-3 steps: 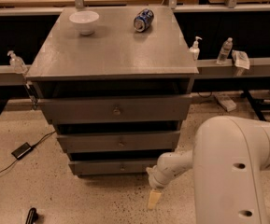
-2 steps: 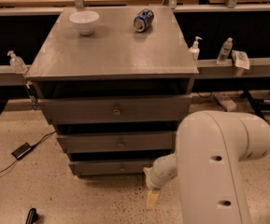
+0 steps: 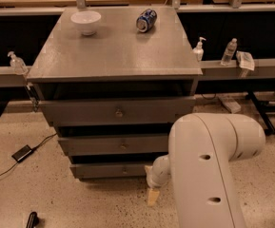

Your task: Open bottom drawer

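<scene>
The grey cabinet has three flat-fronted drawers, each with a small round knob. The bottom drawer is the lowest, just above the floor, and looks closed or barely out. My gripper hangs low at the drawer's right end, close to the floor, its tan finger tip pointing down. It is to the right of the drawer's knob and not on it. My large white arm covers the cabinet's lower right corner.
A white bowl and a blue can lie on the cabinet top. Bottles stand on the rail at right, another one at left. A black adapter with cable lies on the floor at left.
My arm has swung left across the view and now covers more of the cabinet's right side. The gripper stays low by the bottom drawer's right end. The drawers have not moved.
</scene>
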